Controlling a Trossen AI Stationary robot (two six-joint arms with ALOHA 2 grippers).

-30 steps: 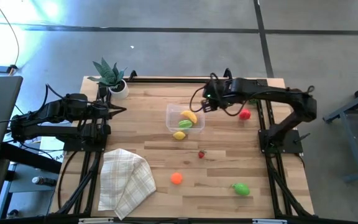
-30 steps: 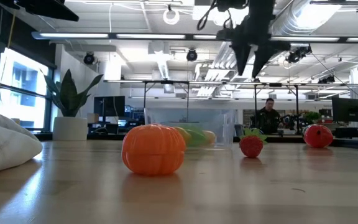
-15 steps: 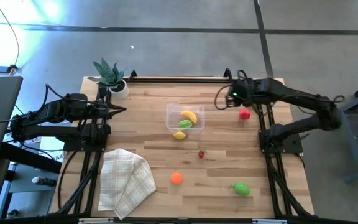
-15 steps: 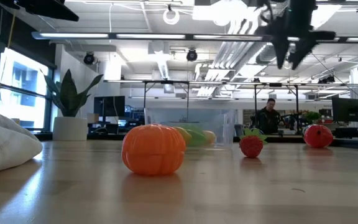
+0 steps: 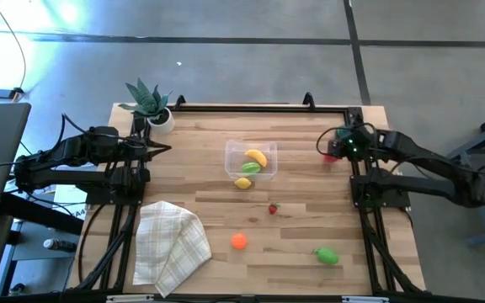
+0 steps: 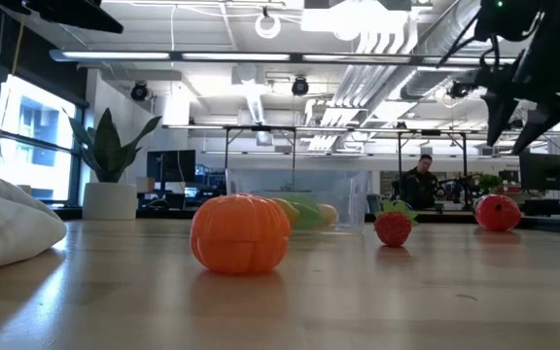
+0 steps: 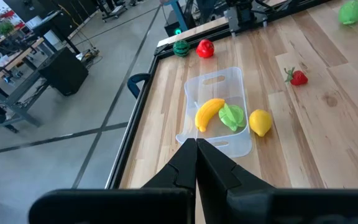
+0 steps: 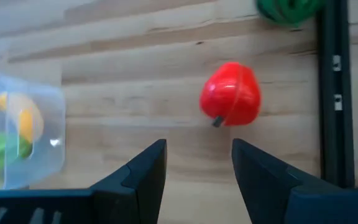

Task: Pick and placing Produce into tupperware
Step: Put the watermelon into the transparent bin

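- Tupperware [image 5: 251,158] sat mid-worktop [image 5: 310,219], holding a banana [image 5: 257,156] and a green piece; the lemon [image 5: 242,183] lay just outside
- right tool [image 5: 327,150], fingers parted and empty, hovered above the red produce [image 8: 230,94], seemingly lining up a grasp
- left tool [image 5: 165,149] waited closed near the plant [image 5: 148,101]

A potted plant [image 5: 151,104] stands at one table corner, a checked cloth [image 5: 169,244] lies near another.

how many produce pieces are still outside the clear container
6: lemon against the tupperware, strawberry, orange piece, green piece near the front, red piece below the right gripper, dark green piece at the rail.
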